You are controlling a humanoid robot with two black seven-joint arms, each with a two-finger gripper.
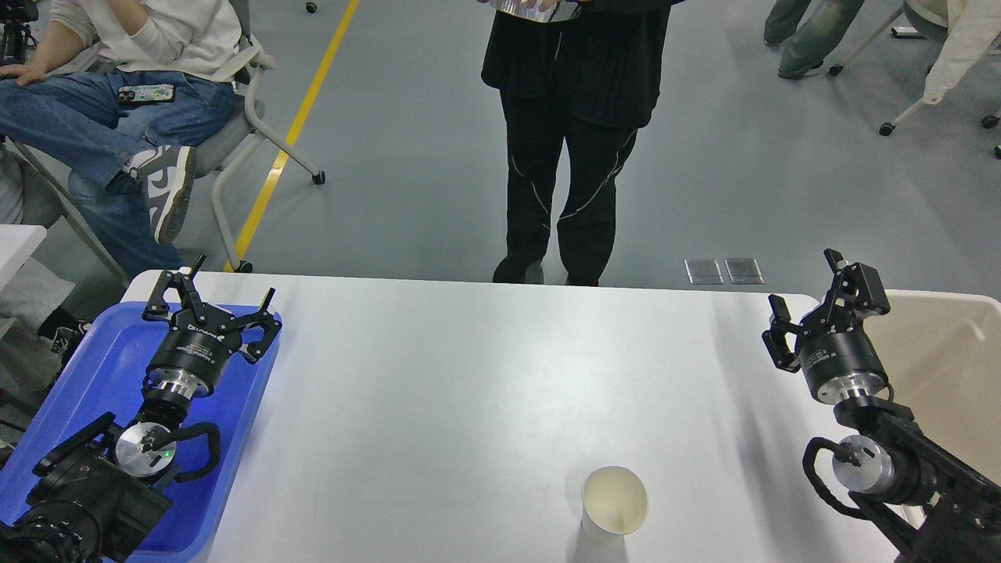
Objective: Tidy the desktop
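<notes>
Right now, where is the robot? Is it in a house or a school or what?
Probably a robot lab or workshop, not a house. The grey floor has a yellow safety line, people sit nearby on rolling office chairs, and the white desktop holds just a blue tray, a paper cup and a large cream bin.

One head view only, set high at the near edge of the desktop; it faces forward and down, close over the surface; the far floor fills the top.
</notes>
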